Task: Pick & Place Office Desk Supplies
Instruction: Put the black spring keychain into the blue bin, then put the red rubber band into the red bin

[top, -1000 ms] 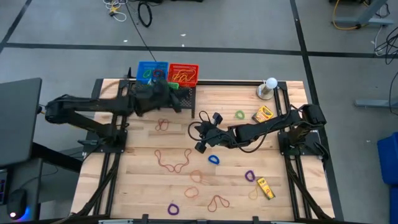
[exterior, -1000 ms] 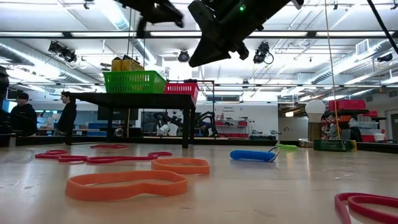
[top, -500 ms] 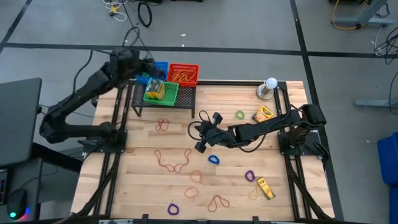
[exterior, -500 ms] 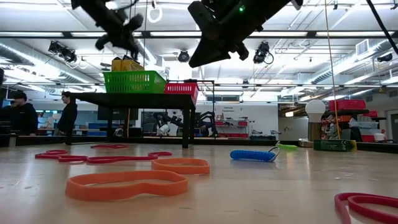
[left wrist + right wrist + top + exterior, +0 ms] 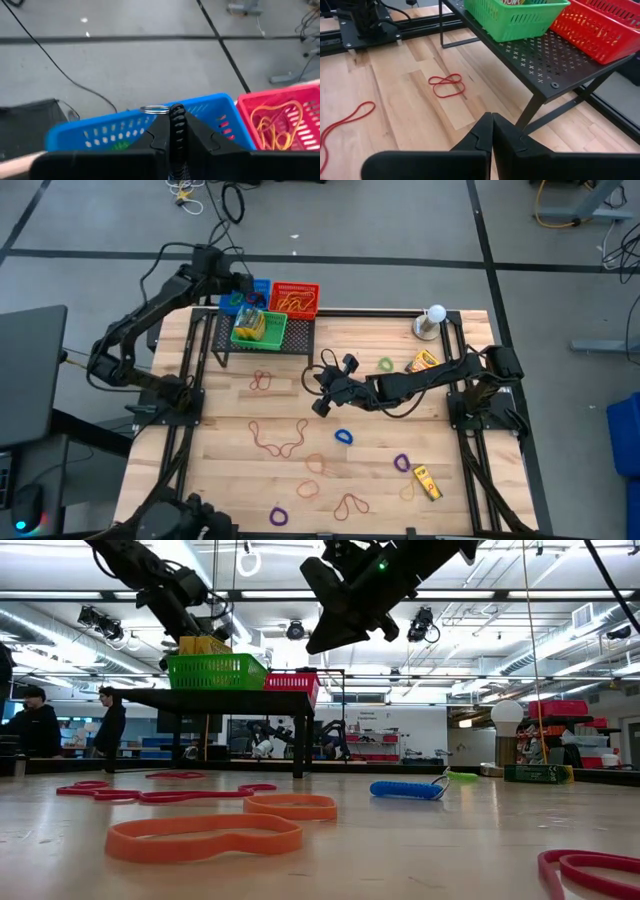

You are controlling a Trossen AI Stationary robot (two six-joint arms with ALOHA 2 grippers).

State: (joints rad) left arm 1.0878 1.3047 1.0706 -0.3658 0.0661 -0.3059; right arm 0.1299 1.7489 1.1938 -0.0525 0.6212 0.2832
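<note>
Left gripper [image 5: 176, 131] above the blue basket [image 5: 120, 132], clamping a black coiled band [image 5: 176, 120].
Right gripper [image 5: 491, 131], fingers together, hovers mid-table. Loose rubber bands [image 5: 277, 438] strewn toward the table's near edge: light, limp; pinch one strand.

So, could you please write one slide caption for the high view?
Left gripper over blue basket; right gripper above table strewn with rubber bands.

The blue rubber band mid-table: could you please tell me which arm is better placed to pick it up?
Right, probably. The right pincer hangs close by the blue rubber band, while the left pincer is over the blue basket at the far edge.
</note>
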